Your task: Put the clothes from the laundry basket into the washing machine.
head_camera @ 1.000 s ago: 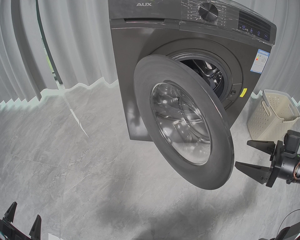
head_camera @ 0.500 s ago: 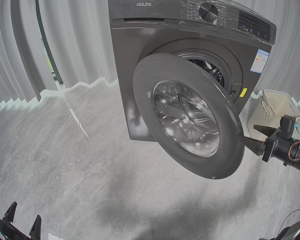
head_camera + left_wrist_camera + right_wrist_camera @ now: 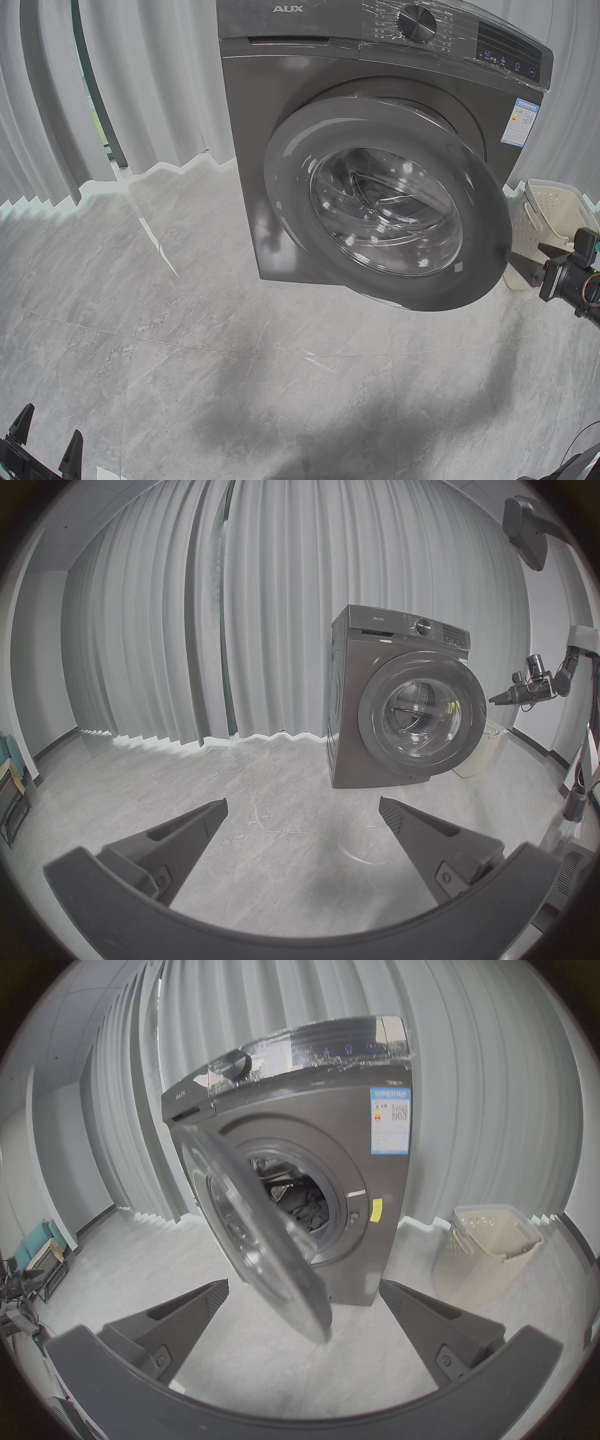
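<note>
The grey washing machine (image 3: 287, 75) stands ahead, its round door (image 3: 387, 206) swung part of the way toward the opening. Through the gap, dark clothes (image 3: 300, 1200) lie in the drum. The cream laundry basket (image 3: 550, 212) sits on the floor to the machine's right. My right gripper (image 3: 531, 261) is open at the door's free rim, and the door's edge (image 3: 250, 1229) passes between its fingers in the right wrist view. I cannot tell if a finger touches the rim. My left gripper (image 3: 51, 420) hangs open low at the near left, holding nothing.
White curtains (image 3: 156, 81) hang behind and on both sides of the machine. Grey tiled floor (image 3: 187, 350) stretches wide in front and to the left. Some furniture (image 3: 37, 1260) stands far off by the wall.
The door has swung from wide open to partly closed. My right gripper has moved toward the machine along with the door's free rim. The left gripper has stayed put.
</note>
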Controlling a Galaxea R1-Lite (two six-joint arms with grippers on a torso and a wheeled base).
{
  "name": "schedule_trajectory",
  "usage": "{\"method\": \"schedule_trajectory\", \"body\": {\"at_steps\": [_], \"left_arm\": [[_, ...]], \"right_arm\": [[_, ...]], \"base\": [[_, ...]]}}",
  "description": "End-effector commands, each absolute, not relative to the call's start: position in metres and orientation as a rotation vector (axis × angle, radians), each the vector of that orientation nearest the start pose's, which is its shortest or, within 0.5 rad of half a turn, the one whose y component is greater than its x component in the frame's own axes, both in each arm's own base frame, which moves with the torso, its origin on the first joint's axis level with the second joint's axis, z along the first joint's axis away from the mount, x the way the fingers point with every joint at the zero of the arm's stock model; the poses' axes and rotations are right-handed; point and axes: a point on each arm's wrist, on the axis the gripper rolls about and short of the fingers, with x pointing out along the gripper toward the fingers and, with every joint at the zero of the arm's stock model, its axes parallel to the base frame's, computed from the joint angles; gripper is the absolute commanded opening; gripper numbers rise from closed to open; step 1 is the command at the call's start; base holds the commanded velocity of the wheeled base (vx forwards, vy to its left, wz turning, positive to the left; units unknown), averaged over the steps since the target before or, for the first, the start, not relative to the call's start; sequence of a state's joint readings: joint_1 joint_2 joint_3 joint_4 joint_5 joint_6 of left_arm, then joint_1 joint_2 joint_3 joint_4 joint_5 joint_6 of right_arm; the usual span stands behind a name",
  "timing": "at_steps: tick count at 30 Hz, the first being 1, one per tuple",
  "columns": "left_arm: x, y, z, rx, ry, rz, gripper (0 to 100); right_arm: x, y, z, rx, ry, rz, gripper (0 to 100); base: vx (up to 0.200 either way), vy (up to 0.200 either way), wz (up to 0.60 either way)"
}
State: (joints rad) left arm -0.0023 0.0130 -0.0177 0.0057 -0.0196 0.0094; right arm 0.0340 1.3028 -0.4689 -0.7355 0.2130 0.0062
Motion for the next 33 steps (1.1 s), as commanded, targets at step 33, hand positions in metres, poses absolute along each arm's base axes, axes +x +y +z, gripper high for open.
{"method": "schedule_trajectory", "body": {"at_steps": [33], "left_arm": [[-0.023, 0.0, 0.075, 0.012, 0.003, -0.021, 100]], "right_arm": [[0.146, 0.094, 0.179, 0.122, 0.201, 0.75, 100]], "base": [[0.0, -0.133, 0.0]]}}
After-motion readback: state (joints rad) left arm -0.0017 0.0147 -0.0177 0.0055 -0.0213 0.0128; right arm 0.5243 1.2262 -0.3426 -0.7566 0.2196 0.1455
